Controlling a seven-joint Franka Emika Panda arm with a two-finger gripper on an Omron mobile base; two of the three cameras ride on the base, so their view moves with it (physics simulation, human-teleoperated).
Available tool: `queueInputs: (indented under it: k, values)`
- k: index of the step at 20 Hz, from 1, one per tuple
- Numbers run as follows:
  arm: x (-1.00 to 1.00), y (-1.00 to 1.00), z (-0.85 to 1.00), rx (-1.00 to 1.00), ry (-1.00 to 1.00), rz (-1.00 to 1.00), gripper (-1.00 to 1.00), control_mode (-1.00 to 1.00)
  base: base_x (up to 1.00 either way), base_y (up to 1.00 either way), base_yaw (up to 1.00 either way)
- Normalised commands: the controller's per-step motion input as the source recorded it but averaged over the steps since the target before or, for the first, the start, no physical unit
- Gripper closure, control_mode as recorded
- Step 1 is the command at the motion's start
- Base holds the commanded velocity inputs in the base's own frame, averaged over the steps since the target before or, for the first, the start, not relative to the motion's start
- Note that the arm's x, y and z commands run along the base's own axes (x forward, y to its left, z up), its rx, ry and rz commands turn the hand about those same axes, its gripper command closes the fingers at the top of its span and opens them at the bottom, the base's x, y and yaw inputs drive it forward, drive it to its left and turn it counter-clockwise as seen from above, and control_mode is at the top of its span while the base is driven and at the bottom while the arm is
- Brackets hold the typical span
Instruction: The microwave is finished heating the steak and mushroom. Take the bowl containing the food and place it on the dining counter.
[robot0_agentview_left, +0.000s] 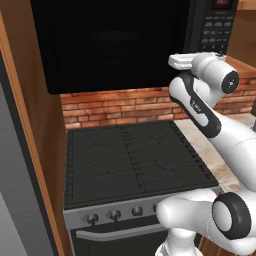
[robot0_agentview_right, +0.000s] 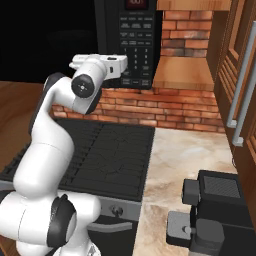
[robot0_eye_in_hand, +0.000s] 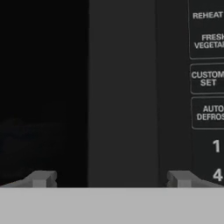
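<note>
Gripper (robot0_eye_in_hand: 109, 179) wide open, holding nothing, squared up close to the microwave (robot0_agentview_left: 115, 45) where door meets keypad (robot0_eye_in_hand: 209, 87), probably lining up to open the closed door; bowl presumably inside, can't tell.

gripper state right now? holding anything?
Gripper: open, fingers spread wide, holding nothing, facing the closed microwave door beside the keypad.

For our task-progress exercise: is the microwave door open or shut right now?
Shut. The microwave door lies flush with its keypad, with no gap showing. The open gripper faces the door's edge.
</note>
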Motion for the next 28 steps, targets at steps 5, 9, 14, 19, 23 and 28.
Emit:
queueInputs:
  k: [5,9,14,19,23,28]
  values:
    - [0.64,0.00,0.00,0.00,0.03,0.00,-1.00,-1.00,0.00,0.00,0.00]
    - [0.48,0.00,0.00,0.00,0.01,0.00,1.00,-1.00,0.00,0.00,0.00]
    - [0.03,0.00,0.00,0.00,0.00,0.00,1.00,-1.00,0.00,0.00,0.00]
    - [0.00,0.00,0.00,0.00,0.00,0.00,1.00,-1.00,0.00,0.00,0.00]
    - [-0.08,0.00,0.00,0.00,0.00,0.00,1.00,-1.00,0.00,0.00,0.00]
    - [-0.40,0.00,0.02,0.00,-0.06,0.04,1.00,-1.00,0.00,0.00,0.00]
